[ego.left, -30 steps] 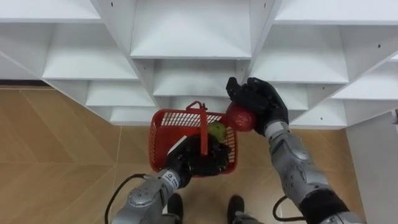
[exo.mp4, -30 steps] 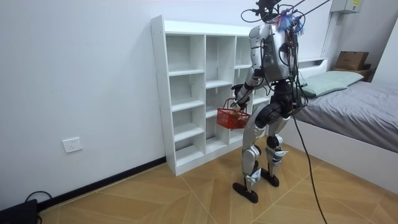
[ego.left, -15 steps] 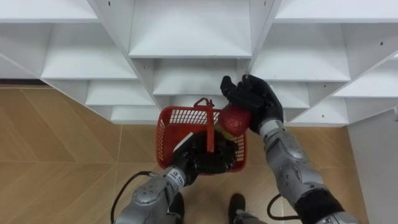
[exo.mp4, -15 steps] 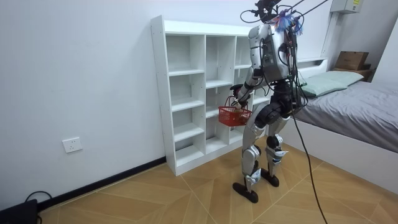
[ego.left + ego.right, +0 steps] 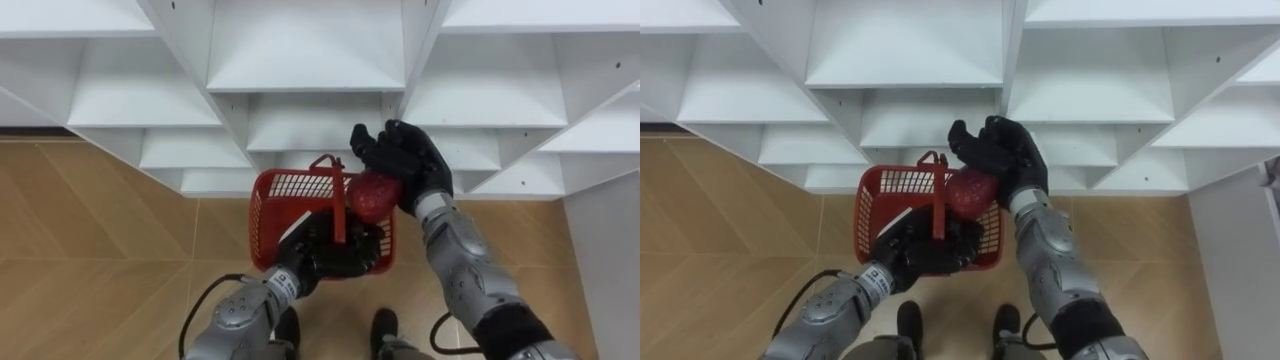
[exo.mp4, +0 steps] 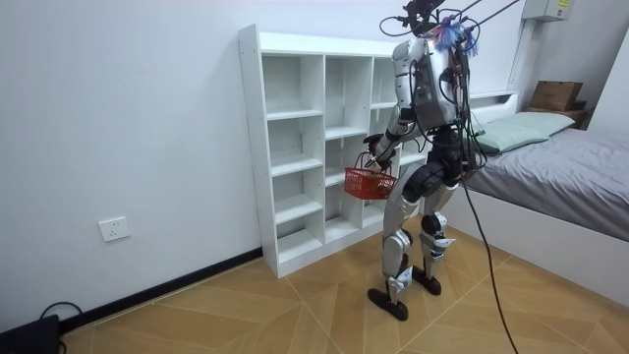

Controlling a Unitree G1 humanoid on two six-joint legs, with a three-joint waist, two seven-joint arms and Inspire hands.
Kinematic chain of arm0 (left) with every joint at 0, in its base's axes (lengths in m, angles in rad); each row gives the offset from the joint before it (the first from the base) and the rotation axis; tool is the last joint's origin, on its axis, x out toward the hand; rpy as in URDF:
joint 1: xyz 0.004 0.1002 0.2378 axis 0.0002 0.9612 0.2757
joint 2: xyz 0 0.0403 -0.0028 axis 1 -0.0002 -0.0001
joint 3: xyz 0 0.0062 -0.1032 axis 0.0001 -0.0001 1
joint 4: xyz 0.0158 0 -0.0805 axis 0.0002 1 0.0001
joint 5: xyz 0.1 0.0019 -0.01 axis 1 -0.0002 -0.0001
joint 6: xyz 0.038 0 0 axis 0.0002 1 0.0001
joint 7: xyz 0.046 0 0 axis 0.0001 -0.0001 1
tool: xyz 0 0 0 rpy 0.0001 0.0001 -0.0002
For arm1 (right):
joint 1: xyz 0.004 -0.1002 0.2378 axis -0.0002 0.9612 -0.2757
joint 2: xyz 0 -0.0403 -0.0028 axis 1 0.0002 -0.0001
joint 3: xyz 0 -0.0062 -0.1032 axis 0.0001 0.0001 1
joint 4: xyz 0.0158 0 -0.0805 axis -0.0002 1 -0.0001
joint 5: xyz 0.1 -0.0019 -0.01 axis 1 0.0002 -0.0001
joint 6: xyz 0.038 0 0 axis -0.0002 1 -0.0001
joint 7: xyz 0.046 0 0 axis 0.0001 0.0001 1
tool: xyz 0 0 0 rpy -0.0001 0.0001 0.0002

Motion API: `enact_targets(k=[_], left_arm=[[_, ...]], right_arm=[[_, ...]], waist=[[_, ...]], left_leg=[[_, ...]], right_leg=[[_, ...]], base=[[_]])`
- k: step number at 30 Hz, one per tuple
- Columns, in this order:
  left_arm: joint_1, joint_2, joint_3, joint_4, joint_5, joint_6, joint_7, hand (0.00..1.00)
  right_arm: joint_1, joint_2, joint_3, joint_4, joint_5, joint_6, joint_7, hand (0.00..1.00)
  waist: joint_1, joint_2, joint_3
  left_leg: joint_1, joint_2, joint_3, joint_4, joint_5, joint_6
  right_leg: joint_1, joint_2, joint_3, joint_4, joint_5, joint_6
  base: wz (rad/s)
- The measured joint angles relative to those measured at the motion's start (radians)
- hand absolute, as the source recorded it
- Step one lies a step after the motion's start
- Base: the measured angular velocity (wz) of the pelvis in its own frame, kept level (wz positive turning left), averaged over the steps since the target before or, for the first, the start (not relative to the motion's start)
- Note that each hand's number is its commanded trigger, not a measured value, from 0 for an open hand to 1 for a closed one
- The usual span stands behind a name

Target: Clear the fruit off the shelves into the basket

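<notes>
Fruit [image 5: 370, 195], red: my right hand [image 5: 410, 160] clasps it over the basket [image 5: 262, 215], frame centre; my left hand [image 5: 325, 250] grips the basket.

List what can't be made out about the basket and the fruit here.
Inside of the red basket: in the eye views the left hand covers much of it, so its contents cannot be told.
The red fruit: the right hand hides its top, and its kind is unclear.
Room view: hands and fruit are too small to read.
</notes>
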Motion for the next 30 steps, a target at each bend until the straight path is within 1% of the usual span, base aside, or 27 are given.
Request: enact_targets(k=[5,8,13,15,20,22,24,30], left_arm=[[0.0,0.001,0.003,0.0,-0.001,0.001,0.0,1.0],[0.004,0.01,0.002,0.0,0.002,0.002,0.0,1.0],[0.009,0.01,0.002,0.0,0.003,0.006,-0.009,1.0],[0.009,0.012,0.002,0.0,0.003,0.006,-0.012,1.0],[0.009,0.015,0.003,0.0,0.003,0.006,-0.021,1.0],[0.009,0.016,0.002,0.001,0.003,0.007,-0.021,1.0],[0.011,0.019,-0.001,0.002,0.003,0.007,-0.035,1.0],[0.012,0.027,-0.018,0.001,0.003,0.017,-0.037,1.0]], right_arm=[[0.029,0.0,0.014,0.0,-0.016,-0.005,0.0,0.0],[0.048,-0.004,0.02,0.0,-0.057,-0.005,0.0,0.0],[0.06,-0.006,0.02,0.001,-0.148,-0.007,0.0,0.0],[0.063,-0.008,0.02,0.002,-0.182,-0.019,-0.001,0.0],[0.067,-0.01,0.022,0.002,-0.255,-0.038,-0.004,0.0],[0.067,-0.014,0.028,0.002,-0.279,-0.041,-0.007,0.0],[0.065,-0.024,0.038,0.005,-0.303,-0.042,-0.009,0.0],[0.069,-0.043,0.04,0.034,-0.388,-0.039,-0.018,0.0]], waist=[[0.001,0.0,-0.0006],[0.001,0.0,-0.0011],[0.002,-0.001,-0.0028],[0.001,-0.001,-0.005],[0.002,-0.002,-0.007],[0.001,-0.002,-0.0092],[0.002,-0.003,-0.0135],[0.002,-0.003,-0.0141]], left_leg=[[0.001,0.001,0.0,0.0,0.0,0.0],[0.0,0.001,0.001,0.0,0.0,0.0],[-0.002,0.002,0.003,0.002,0.0,0.0],[-0.002,0.003,0.003,0.003,0.0,0.0],[-0.001,0.003,0.003,0.008,0.0,0.0],[-0.001,0.003,0.002,0.009,0.001,0.001],[0.0,0.004,0.002,0.009,0.002,0.002],[-0.001,0.004,-0.002,0.015,0.002,0.003]], right_leg=[[0.001,0.001,0.001,-0.001,0.0,0.0],[0.001,0.002,0.0,-0.002,0.0,0.0],[-0.001,0.002,0.001,-0.002,0.0,0.0],[-0.001,0.002,0.001,0.0,0.001,0.0],[-0.001,0.002,0.002,0.004,0.002,-0.001],[0.001,0.002,0.002,0.004,0.002,0.0],[0.004,0.004,0.003,-0.001,0.007,0.0],[0.01,0.006,0.002,-0.006,0.013,0.001]], base=[[0.0],[0.0],[0.0],[0.0],[0.0],[0.0],[0.0],[0.0]])
